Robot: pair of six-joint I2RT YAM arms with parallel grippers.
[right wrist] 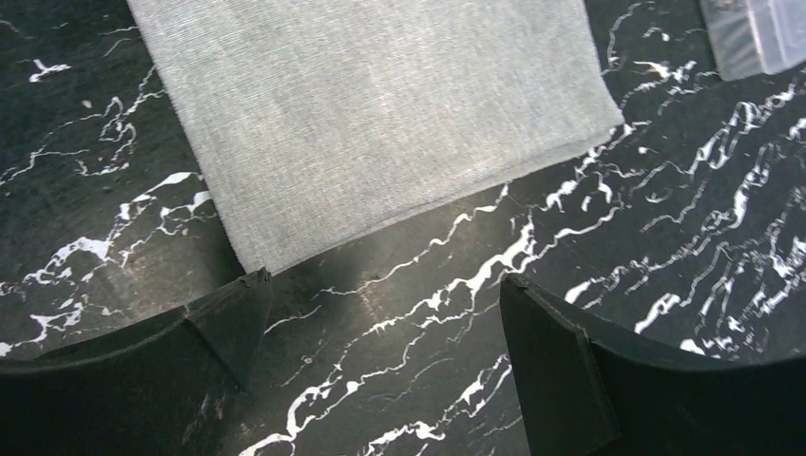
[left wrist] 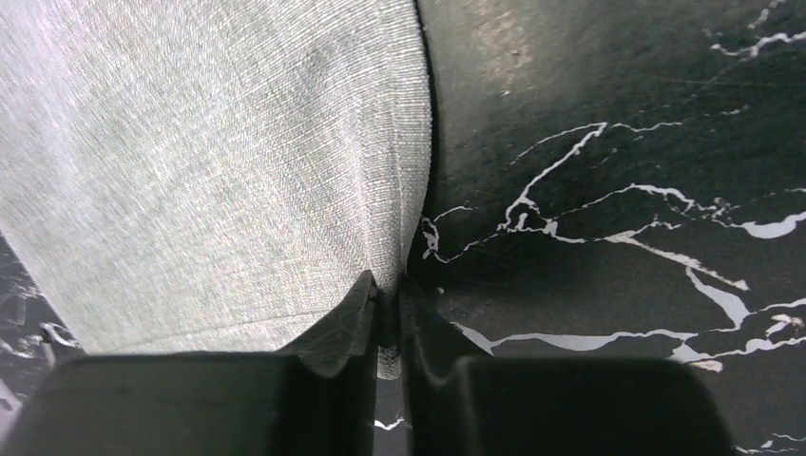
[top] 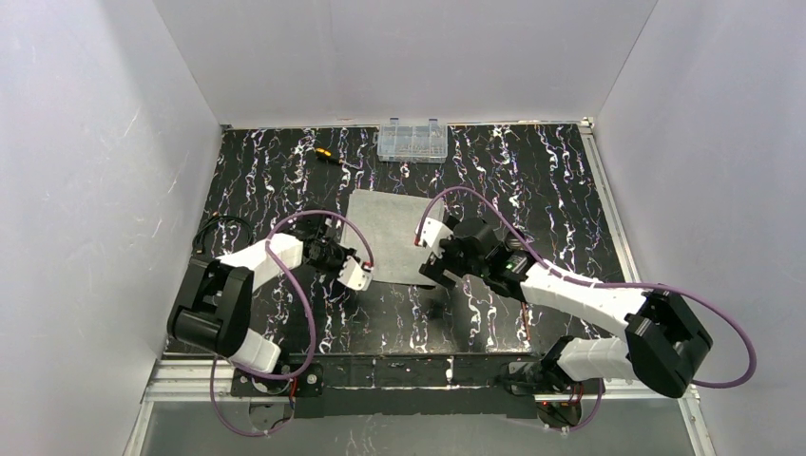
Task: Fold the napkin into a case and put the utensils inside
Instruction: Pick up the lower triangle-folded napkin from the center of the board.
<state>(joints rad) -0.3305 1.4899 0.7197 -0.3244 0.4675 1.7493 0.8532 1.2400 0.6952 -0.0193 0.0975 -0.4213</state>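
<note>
The light-grey napkin (top: 390, 237) lies flat as a square sheet in the middle of the black marble table (top: 532, 180). My left gripper (top: 365, 275) is at its near left corner. In the left wrist view the gripper (left wrist: 390, 296) is shut on the napkin (left wrist: 209, 161), with a bit of cloth edge pinched between the jaws. My right gripper (top: 430, 264) hovers open at the near right corner. In the right wrist view the napkin (right wrist: 380, 104) ends just ahead of the gripper (right wrist: 380, 280), with one fingertip (right wrist: 249, 285) close to the cloth's corner. The utensils are to the right of the napkin, partly hidden under my right arm.
A clear plastic compartment box (top: 412, 141) sits at the table's far edge, and its corner (right wrist: 760, 33) shows in the right wrist view. A short screwdriver with an orange-and-black handle (top: 328, 155) lies left of it. White walls close in three sides.
</note>
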